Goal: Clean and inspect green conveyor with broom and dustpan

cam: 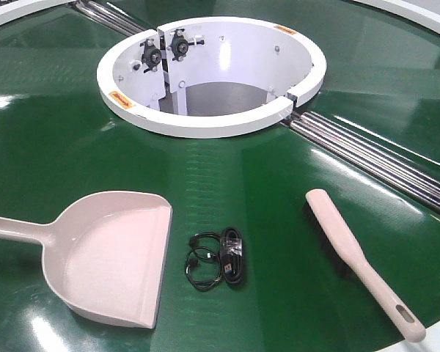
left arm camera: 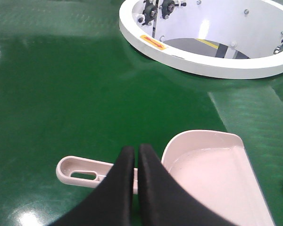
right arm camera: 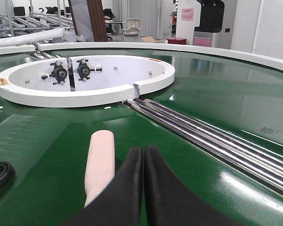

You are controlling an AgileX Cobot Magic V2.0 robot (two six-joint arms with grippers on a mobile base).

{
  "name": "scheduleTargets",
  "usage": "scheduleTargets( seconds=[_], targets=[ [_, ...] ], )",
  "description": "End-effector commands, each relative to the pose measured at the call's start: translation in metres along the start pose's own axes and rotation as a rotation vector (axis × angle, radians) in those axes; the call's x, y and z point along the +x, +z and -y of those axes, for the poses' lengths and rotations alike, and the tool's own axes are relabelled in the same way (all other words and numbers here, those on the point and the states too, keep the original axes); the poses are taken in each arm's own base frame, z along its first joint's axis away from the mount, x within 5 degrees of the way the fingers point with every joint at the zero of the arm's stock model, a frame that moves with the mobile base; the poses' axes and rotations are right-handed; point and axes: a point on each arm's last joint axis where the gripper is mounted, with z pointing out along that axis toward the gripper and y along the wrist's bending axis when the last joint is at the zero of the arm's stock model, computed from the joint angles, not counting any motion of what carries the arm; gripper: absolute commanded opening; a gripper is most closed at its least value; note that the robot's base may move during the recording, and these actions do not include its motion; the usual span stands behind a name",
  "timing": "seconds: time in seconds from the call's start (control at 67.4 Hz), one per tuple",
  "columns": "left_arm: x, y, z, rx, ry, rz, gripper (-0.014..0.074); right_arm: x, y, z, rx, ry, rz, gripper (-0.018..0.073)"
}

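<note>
The green conveyor (cam: 51, 147) spreads glossy all around the white ring hub (cam: 205, 121), and on the near side of that hub lie both tools, neither one lifted. The dustpan (cam: 114, 264) sits flat on the belt to the near left of the hub, its straight edge facing a coiled black cable (cam: 218, 258) that rests just beside it. The broom (cam: 345, 242) lies to the near right of the hub, close to the steel rollers (cam: 374, 158) that run out from it. My left gripper (left arm camera: 136, 155) hovers over the dustpan's handle with its fingers pressed together on nothing. My right gripper (right arm camera: 144, 157) hangs on the near side of the broom, fingers likewise closed and empty. I judge the job barely begun: nothing is grasped, the cable is not swept in, and the whole sweep and inspection are left to do.
</note>
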Motion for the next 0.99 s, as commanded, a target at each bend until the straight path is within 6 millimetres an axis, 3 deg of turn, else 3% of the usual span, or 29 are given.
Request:
scheduleTargets(
  seconds=[0.0, 0.163, 0.43, 0.519, 0.816, 0.979],
  targets=[
    [-0.017, -0.004, 0.002, 0.011, -0.018, 0.101, 0.0018, -0.003, -0.001, 0.001, 0.014, -0.009, 0.079, -0.0010],
    [-0.016, -0.003, 0.001, 0.010, -0.018, 0.091, 0.0111, -0.003, -0.001, 0.001, 0.014, -0.009, 0.079, -0.0010],
    [-0.017, -0.003, 0.001, 0.010, -0.016, 0.094, 0.0415, -0.003, -0.001, 0.001, 0.014, -0.009, 0.079, -0.0010],
    [-0.018, -0.004, 0.002, 0.011, -0.016, 0.108, 0.0475, -0.003, -0.001, 0.001, 0.014, -0.009, 0.079, -0.0010],
    [-0.022, -0.005, 0.003, 0.033, -0.073, 0.127, 0.0482, -0.003, -0.001, 0.001, 0.014, -0.009, 0.079, -0.0010],
    [-0.049, -0.006, 0.006, 0.026, 0.018, -0.004, 0.0481, -0.003, -0.001, 0.001, 0.014, -0.009, 0.079, -0.0010]
  ],
)
